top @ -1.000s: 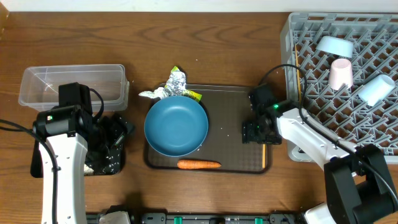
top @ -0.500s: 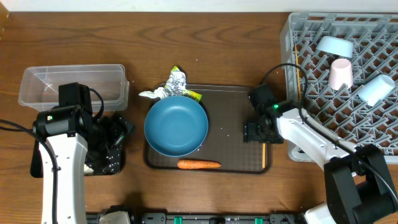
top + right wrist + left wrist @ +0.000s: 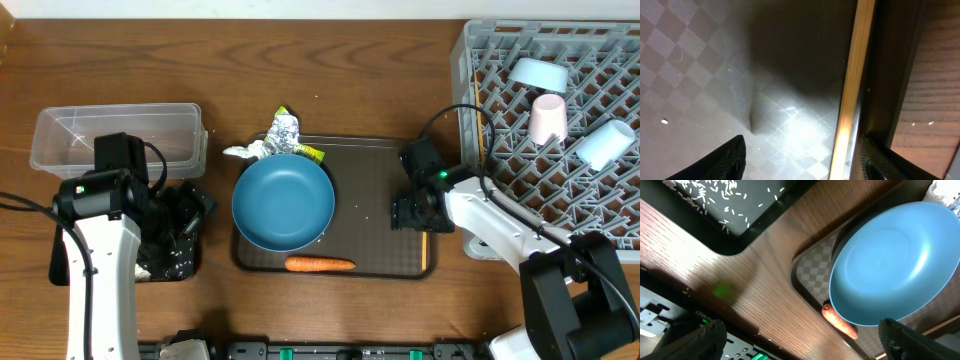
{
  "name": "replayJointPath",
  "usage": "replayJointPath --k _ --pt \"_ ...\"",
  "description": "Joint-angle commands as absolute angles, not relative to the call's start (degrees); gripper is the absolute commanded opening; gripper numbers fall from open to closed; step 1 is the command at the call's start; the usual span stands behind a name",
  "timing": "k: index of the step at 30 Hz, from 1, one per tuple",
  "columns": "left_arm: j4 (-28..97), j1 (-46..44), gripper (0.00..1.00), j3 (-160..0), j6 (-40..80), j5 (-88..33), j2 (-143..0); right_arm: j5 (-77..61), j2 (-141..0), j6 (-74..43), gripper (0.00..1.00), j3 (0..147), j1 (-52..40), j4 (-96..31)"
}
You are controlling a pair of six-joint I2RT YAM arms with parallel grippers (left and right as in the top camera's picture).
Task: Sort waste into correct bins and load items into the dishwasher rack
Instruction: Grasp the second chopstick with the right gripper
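The large dark blue bowl (image 3: 283,202) sits on the dark brown serving tray (image 3: 380,190), with the orange carrot (image 3: 319,265) in front of it. Crumpled foil (image 3: 285,130), a yellow-green wrapper (image 3: 311,154) and white paper (image 3: 241,151) lie at the tray's back edge. My left gripper (image 3: 187,215) is open and empty over the black tray (image 3: 180,262), which holds rice (image 3: 705,192). The left wrist view shows the bowl (image 3: 895,260) and carrot (image 3: 840,321). My right gripper (image 3: 415,212) is open low over the serving tray, its fingers either side of a wooden chopstick (image 3: 852,85).
The clear tub (image 3: 115,138) stands at the back left. The grey rack (image 3: 478,60) at the right holds a small pale blue bowl (image 3: 537,72), a whitish-pink cup (image 3: 547,118) and a pale blue cup (image 3: 606,145). The right arm's cable loops beside the rack.
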State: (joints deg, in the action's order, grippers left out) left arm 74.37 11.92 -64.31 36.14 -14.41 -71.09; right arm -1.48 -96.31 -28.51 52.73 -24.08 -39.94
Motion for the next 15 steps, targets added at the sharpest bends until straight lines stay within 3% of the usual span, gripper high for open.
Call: replayJointPath --k 1,6,10,15 --pt "74.54 12.21 1.00 -64.95 35.81 -13.85 -71.05 -0.38 -96.71 -30.00 0.71 50.89 -24.95 -38.76" --pt "74.54 12.21 1.00 -64.95 35.81 -13.85 -71.05 -0.23 -96.71 -30.46 0.69 49.43 -24.95 -37.47" --pt "74.54 12.21 1.00 -64.95 35.81 -13.85 -71.05 -0.19 -96.71 -30.70 0.58 49.41 -25.23 -37.45" --pt "74.54 12.21 1.00 -64.95 35.81 -13.85 -71.05 0.49 -96.71 -30.83 0.52 49.36 -26.26 -37.52"
